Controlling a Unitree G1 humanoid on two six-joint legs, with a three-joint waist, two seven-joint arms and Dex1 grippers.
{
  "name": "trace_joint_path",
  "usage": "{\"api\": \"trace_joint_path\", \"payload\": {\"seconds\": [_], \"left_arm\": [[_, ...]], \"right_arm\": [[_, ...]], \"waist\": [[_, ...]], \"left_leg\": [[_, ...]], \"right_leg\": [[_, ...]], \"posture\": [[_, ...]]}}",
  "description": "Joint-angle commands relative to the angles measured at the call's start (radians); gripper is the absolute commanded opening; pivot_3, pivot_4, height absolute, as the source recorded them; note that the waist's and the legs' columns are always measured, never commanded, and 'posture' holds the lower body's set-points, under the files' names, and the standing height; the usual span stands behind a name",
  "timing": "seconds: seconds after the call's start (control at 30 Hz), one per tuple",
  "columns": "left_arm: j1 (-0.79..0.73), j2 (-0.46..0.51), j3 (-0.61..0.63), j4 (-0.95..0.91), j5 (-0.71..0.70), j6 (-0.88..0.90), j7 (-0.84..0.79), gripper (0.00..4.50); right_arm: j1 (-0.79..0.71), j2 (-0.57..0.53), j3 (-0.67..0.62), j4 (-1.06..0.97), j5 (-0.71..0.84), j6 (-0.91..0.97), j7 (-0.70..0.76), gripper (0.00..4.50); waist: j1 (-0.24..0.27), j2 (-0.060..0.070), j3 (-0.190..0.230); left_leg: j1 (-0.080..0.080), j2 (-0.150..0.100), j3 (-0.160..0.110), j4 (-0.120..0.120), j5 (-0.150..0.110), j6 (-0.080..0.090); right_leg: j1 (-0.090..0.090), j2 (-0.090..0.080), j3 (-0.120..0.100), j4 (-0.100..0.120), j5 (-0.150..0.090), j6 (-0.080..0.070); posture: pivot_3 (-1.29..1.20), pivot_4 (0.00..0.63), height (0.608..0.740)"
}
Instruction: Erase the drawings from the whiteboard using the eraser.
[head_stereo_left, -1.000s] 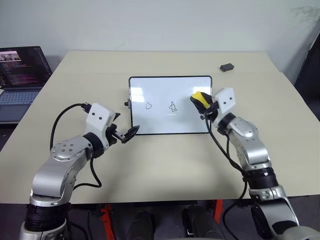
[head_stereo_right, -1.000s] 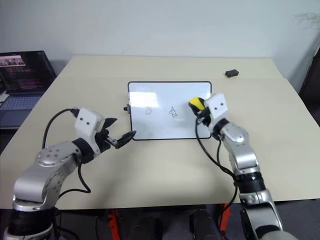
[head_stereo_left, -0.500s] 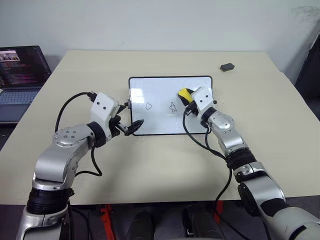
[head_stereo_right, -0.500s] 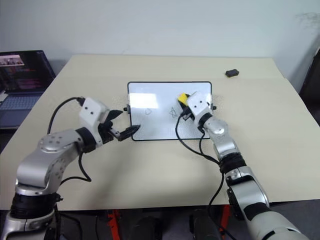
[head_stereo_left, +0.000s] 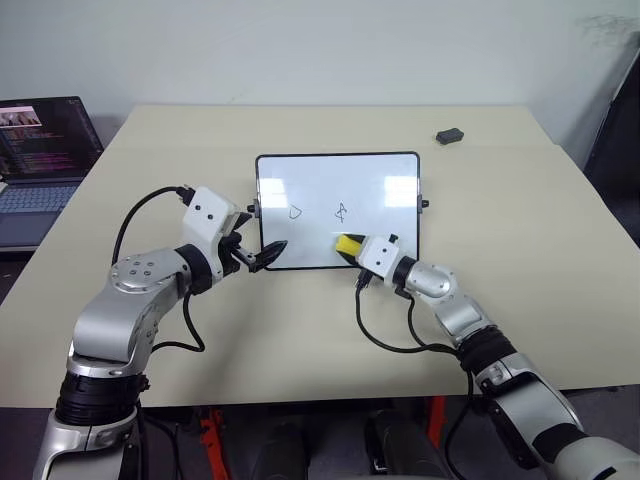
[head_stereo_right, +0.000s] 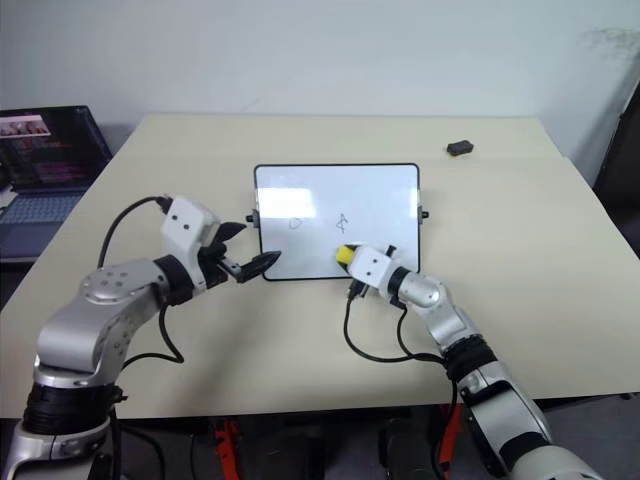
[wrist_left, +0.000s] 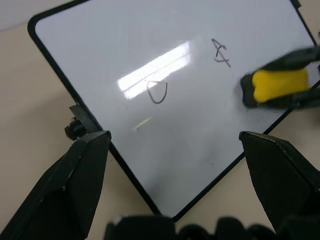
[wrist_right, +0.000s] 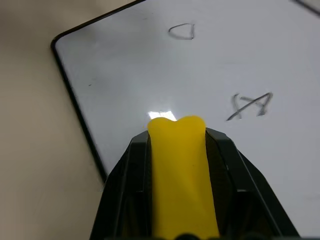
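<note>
The whiteboard stands tilted at the table's middle. Two small black drawings stand on its left half, a D-like outline and an A-like scribble. My right gripper is shut on the yellow eraser and holds it over the board's near edge, just in front of the scribble. The right wrist view shows the eraser clamped between both black fingers, with the drawings beyond it. My left gripper stands open at the board's near left corner, nothing between its fingers.
An open laptop sits off the table's far left. A small dark grey object lies at the table's far right. Black cables loop from both wrists over the table's near part.
My right gripper has carried the eraser from the board's right side leftward and down toward its near edge. The left gripper stays at the near left corner.
</note>
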Motion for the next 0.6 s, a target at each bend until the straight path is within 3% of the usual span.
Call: {"api": "trace_joint_path", "payload": {"seconds": [0.03, 0.13, 0.37, 0.6], "left_arm": [[0.002, 0.021, 0.036, -0.01, 0.008, -0.028, -0.008, 4.5], [0.005, 0.025, 0.037, -0.013, 0.004, -0.027, -0.009, 4.5], [-0.006, 0.024, 0.024, -0.012, 0.004, -0.025, -0.02, 4.5], [-0.003, 0.026, 0.024, -0.019, 0.003, -0.025, -0.025, 4.5]], "right_arm": [[-0.056, 0.018, -0.073, -0.142, 0.116, 0.002, 0.027, 1.12], [-0.125, 0.044, -0.105, -0.108, 0.122, 0.011, -0.013, 1.12], [-0.269, 0.09, -0.071, 0.216, -0.004, -0.004, -0.139, 1.12], [-0.204, 0.113, -0.02, 0.32, -0.038, 0.026, -0.082, 1.12]], "waist": [[-0.001, 0.0, 0.0], [-0.001, 0.0, 0.0], [0.004, 0.0, 0.0], [0.002, 0.0, 0.0]], "left_leg": [[-0.001, 0.0, 0.0, 0.0, 0.0, 0.0], [-0.003, 0.001, -0.001, -0.001, -0.001, -0.001], [-0.003, 0.0, -0.001, 0.0, -0.001, -0.001], [-0.004, 0.0, 0.0, -0.001, -0.001, -0.001]], "right_leg": [[-0.001, 0.0, 0.0, 0.0, 0.0, 0.0], [-0.002, 0.0, -0.001, -0.001, 0.0, 0.0], [-0.002, -0.001, -0.001, -0.001, 0.0, -0.001], [-0.003, -0.001, -0.001, -0.001, 0.0, -0.001]], "posture": [[0.0, 0.15, 0.74], [0.0, 0.15, 0.74], [0.0, 0.15, 0.74], [0.0, 0.15, 0.74]]}}
